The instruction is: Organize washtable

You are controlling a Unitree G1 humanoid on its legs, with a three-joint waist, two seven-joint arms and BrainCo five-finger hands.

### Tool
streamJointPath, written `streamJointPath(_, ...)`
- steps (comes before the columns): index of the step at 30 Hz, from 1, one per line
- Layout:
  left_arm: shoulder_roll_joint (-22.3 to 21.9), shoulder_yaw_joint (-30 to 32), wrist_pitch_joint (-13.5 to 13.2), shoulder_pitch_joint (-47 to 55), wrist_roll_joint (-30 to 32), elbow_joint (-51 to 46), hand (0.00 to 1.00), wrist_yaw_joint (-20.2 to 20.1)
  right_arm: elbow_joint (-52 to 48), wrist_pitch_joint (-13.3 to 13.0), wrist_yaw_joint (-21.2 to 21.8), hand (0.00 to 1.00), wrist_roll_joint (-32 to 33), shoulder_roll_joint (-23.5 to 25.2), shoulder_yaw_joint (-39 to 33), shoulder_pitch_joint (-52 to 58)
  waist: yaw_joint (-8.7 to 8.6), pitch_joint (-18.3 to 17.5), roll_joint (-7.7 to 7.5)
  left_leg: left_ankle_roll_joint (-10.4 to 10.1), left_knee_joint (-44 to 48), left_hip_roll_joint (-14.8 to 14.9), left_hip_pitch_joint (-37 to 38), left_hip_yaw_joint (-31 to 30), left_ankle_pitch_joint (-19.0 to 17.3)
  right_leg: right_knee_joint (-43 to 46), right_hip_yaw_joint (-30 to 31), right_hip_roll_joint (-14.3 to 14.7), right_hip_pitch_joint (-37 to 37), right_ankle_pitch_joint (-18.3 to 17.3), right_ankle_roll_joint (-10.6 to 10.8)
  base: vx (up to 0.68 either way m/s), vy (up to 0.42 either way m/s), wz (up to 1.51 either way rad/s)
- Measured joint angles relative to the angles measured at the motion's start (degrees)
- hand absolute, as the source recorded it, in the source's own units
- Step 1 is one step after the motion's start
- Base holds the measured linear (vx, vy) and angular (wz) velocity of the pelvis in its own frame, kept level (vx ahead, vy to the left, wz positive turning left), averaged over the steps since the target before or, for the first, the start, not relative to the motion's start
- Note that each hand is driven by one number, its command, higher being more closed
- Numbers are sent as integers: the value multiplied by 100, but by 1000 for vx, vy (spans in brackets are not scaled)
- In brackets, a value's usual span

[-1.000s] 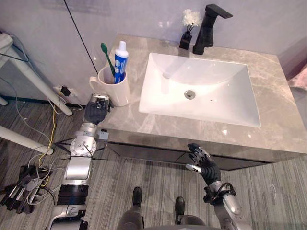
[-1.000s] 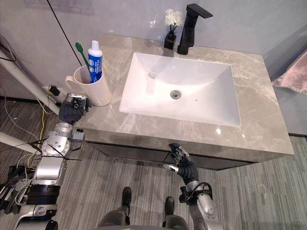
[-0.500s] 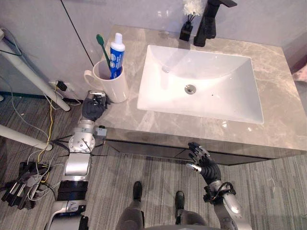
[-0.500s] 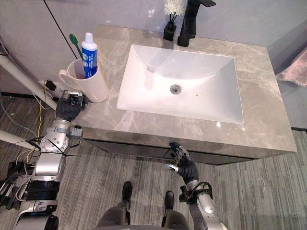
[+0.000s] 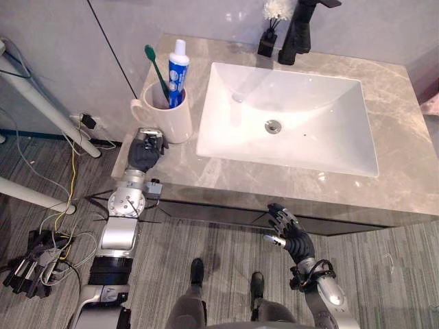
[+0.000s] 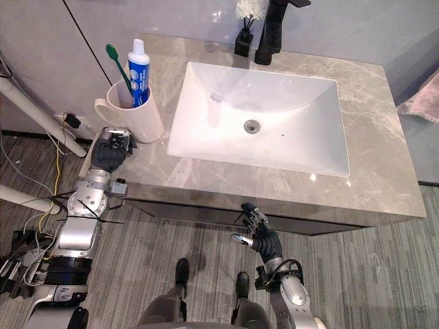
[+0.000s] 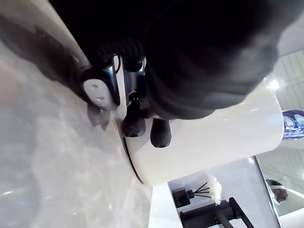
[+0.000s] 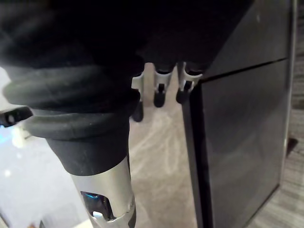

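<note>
Bright, even light from above fell on the grey marble countertop (image 5: 398, 157), which showed small glints near its front edge. The white rectangular sink (image 5: 302, 103) shone softly, with no hard shadows. In the left wrist view the white ceramic mug (image 7: 213, 147) carried a bright highlight. The right wrist view was dim.

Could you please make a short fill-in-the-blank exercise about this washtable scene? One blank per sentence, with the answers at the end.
The white mug holds a toothpaste tube and a green ___. The faucet behind the sink is ___ in colour. The hand next to the mug is the robot's ___ one.
Missing words: toothbrush, black, left.
</note>
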Motion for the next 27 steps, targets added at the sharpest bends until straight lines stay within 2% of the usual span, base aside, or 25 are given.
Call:
streamJointPath(8, -126, -366, 20, -72, -1, -87, 100, -9, 0, 0, -8, 0, -3, 4, 150, 1, -30, 2, 0, 0, 0, -2, 2, 1, 0, 0, -2, -2, 1, 1, 0, 0, 0, 0)
streamJointPath(17, -157, -275, 53, -312, -113, 218, 100, 131, 1, 19, -16, 0, -4, 6, 145, 4, -122, 14, 15, 0, 0, -2, 34, 4, 0, 0, -3, -1, 35, 2, 0, 0, 0, 0)
streamJointPath(22, -288, -183, 39, -244, -125, 269, 100, 58, 1, 38, -9, 0, -4, 4, 141, 7, -137, 35, 48, 1, -5, 3, 94, 20, -5, -10, 4, 1, 100, -1, -2, 0, 0, 0)
streamJointPath(27, -363, -217, -10, 38, -125, -2, 100, -198, 1, 64, 1, 0, -9, 0, 141, 7, -136, 45, 66, 2, -4, 3, 129, 21, -4, -8, 12, 1, 127, 1, 0, 0, 0, 0)
